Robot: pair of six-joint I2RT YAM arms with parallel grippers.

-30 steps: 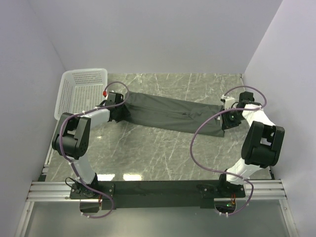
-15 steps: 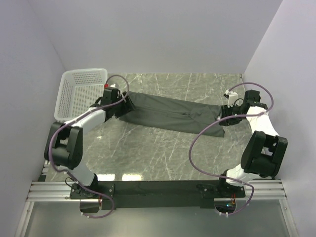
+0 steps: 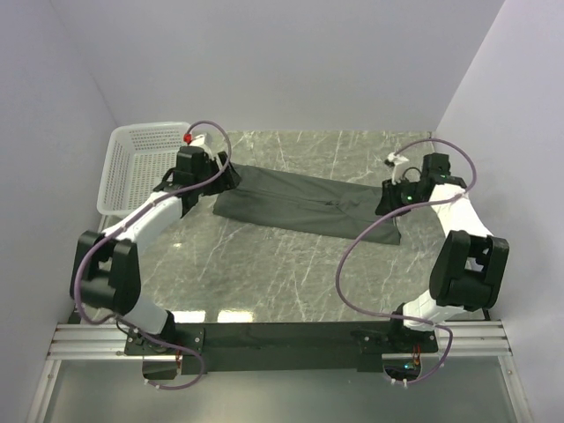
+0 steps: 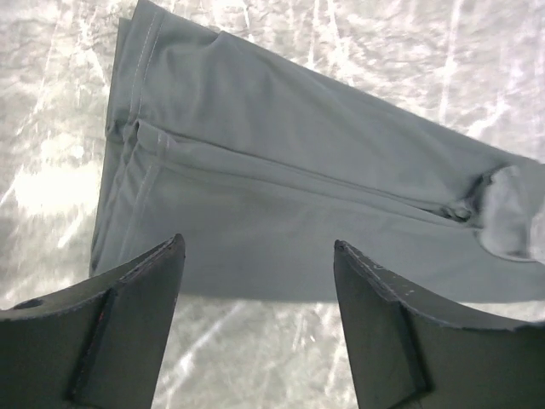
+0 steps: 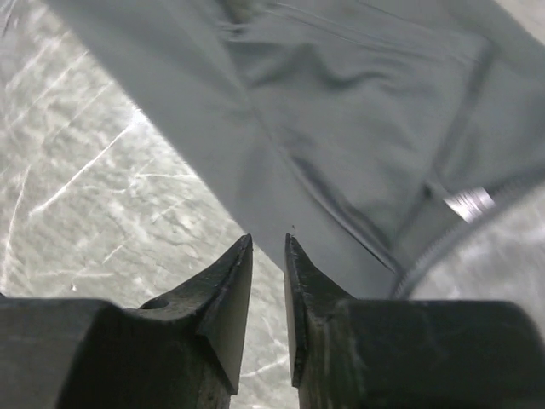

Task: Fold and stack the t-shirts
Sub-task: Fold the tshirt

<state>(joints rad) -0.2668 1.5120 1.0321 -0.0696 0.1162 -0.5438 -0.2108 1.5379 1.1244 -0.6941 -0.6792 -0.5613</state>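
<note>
**A:** Where did the t-shirt [image 3: 304, 201] lie?

**B:** It lay flat as a long narrow band across the far half of the surface [image 3: 291, 273]. One end was near the white basket [image 3: 152, 129] in the far left corner, the other close to the right edge.

**A:** And your claws?

**B:** My left claw [image 4: 257, 245] hung over the left end with its jaws spread wide and nothing between them. My right claw [image 5: 268, 239] hovered at the right end by the near hem. Its jaws were drawn to a thin slit and it held nothing either.

**A:** Why one at each end?

**B:** The band looked folded lengthwise, with stitched hems stacked along its left end. I judged the next fold had to bring one end over the other. With a claw at each end, either one could pinch its own edge while the cloth stayed straight.

**A:** Why so wide on the left?

**B:** Probably to clear the layered hem while lifting away from it.
</note>
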